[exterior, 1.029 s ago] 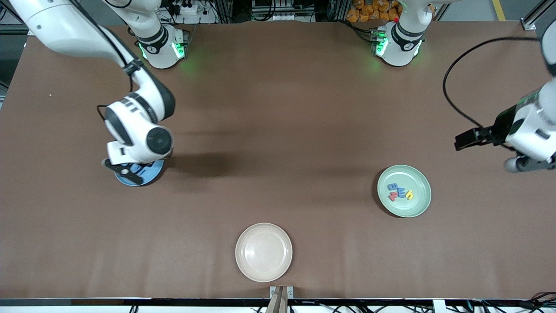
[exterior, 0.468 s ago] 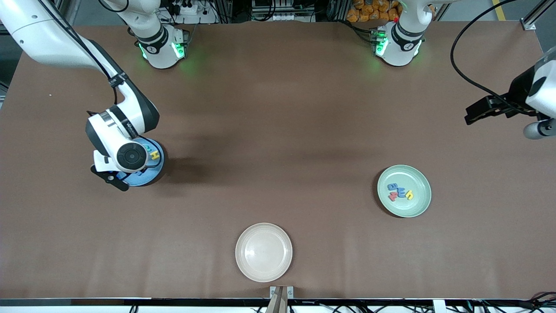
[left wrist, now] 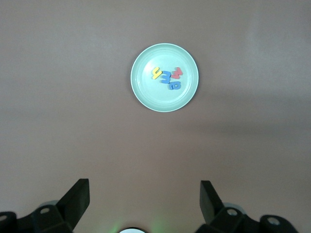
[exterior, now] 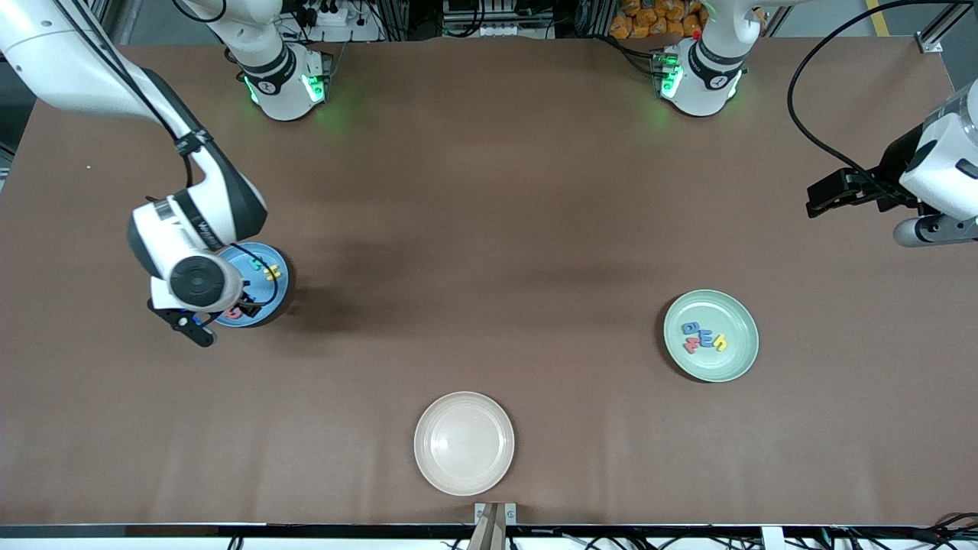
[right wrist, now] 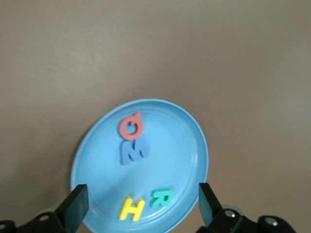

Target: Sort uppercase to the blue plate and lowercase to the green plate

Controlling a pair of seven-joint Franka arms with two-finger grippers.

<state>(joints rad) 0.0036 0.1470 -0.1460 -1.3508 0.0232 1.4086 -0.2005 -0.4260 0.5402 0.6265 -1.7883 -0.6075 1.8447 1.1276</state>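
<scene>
Blue plate (right wrist: 141, 165) sits toward the right arm's end of the table and carries four capitals: red Q (right wrist: 131, 125), blue M (right wrist: 132, 152), yellow H (right wrist: 131, 209) and teal R (right wrist: 162, 197). Right gripper (right wrist: 141, 206) hangs over this plate with jaws spread wide, holding nothing. Green plate (exterior: 711, 335) lies toward the left arm's end and holds the lowercase letters (left wrist: 167, 77) in a tight cluster. Left gripper (left wrist: 144, 204) waits high above the table, jaws apart and empty. Cream plate (exterior: 464, 443) lies nearest the front camera.
</scene>
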